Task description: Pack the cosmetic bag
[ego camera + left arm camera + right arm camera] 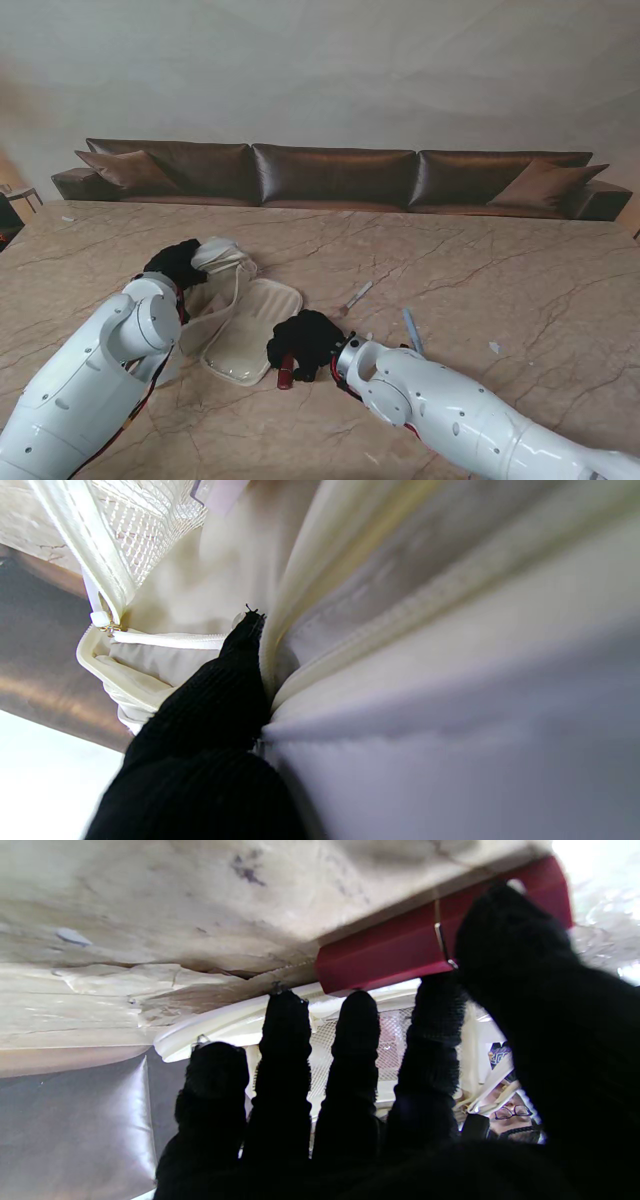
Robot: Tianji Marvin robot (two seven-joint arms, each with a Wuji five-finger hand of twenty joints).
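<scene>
Fingers (pixel 430 1005) of your right hand (pixel 303 340) pinch the red lipstick (pixel 395 955) on the counter (pixel 480 270), ready for packing. Your left hand (pixel 178 262) seemingly grips the cosmetics bag (pixel 250 325) rim, keeping it open.

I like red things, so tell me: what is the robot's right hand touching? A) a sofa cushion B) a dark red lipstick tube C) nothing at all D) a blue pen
B: in the right wrist view the black-gloved right hand has its fingers on a dark red lipstick tube lying on the table, next to the open cream cosmetics bag.
</scene>
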